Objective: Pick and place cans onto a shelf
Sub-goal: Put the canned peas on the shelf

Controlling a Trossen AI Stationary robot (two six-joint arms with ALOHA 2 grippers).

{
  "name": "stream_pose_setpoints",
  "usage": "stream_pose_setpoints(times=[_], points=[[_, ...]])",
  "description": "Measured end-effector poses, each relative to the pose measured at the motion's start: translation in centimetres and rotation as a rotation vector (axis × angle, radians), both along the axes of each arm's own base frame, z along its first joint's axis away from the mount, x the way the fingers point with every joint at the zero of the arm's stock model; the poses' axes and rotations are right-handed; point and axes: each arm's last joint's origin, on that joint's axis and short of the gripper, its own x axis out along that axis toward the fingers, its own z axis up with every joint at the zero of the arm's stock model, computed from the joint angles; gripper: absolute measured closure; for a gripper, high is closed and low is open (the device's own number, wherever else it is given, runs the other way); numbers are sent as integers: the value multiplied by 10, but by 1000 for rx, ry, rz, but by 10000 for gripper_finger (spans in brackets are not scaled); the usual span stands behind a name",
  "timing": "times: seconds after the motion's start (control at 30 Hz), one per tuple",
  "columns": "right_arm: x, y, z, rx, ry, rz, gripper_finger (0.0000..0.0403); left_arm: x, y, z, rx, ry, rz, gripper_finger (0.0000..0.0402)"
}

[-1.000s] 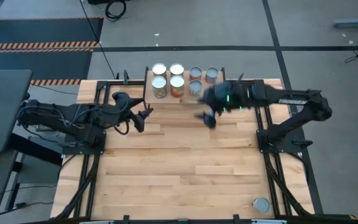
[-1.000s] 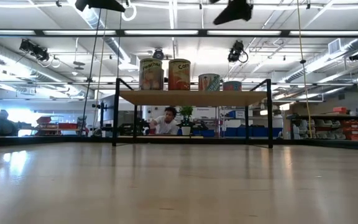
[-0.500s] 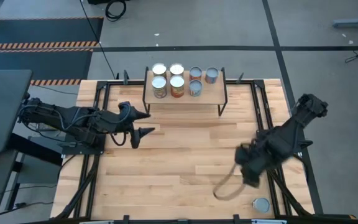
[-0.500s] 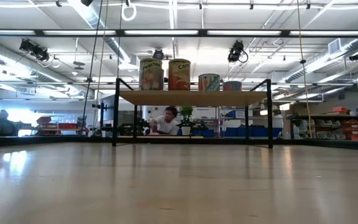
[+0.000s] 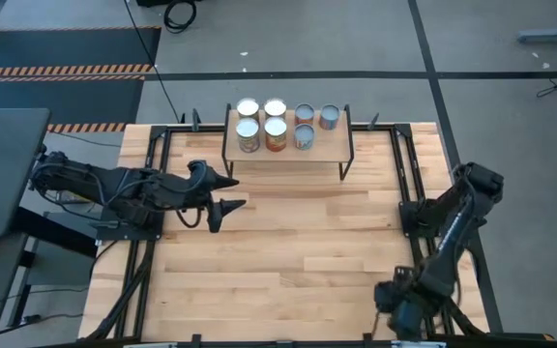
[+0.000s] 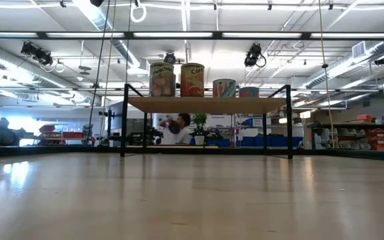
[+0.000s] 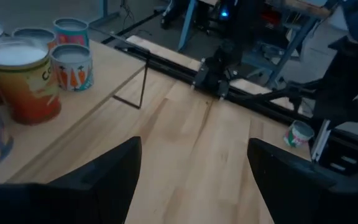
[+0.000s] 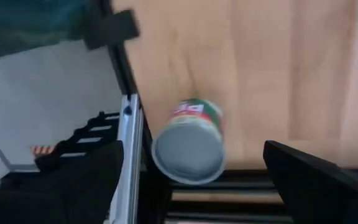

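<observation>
Seven cans (image 5: 275, 126) stand upright in two rows on the light-wood shelf (image 5: 322, 147) at the table's far middle; they also show in the low view (image 6: 179, 80) and the left wrist view (image 7: 23, 81). One more can (image 8: 191, 146), with a silvery top and a red-green label, stands at the table's near right corner (image 7: 300, 132). My right gripper (image 5: 401, 311) hangs over it, open, and hides it in the high view; its fingers (image 8: 316, 180) are spread wide on either side. My left gripper (image 5: 237, 191) is open and empty, left of the shelf.
Black metal frame rails (image 5: 409, 208) run along the table's left and right sides, and one rail (image 8: 132, 155) lies right beside the lone can. A person (image 6: 175, 127) sits in the room beyond the shelf. Bare tabletop (image 5: 288, 251) lies between the arms.
My right gripper has swung from just in front of the shelf toward the table's near right corner and now hangs over the lone can. It has left the top of the low view. The cans on the shelf have stayed put.
</observation>
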Motion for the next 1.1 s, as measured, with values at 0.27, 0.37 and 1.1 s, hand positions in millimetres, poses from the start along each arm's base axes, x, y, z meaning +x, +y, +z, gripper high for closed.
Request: stream_pose_setpoints(times=[0.27,0.37,1.1], points=[[-37,15,-28,-59,-3,171,11,10,-2,-3,-1,-11,3,104],[-45,17,-36,-51,-5,196,9,11,-2,-3,-21,-21,10,104],[-34,-1,-77,-41,-129,224,53,-5,0,15,-81,-47,-52,104]])
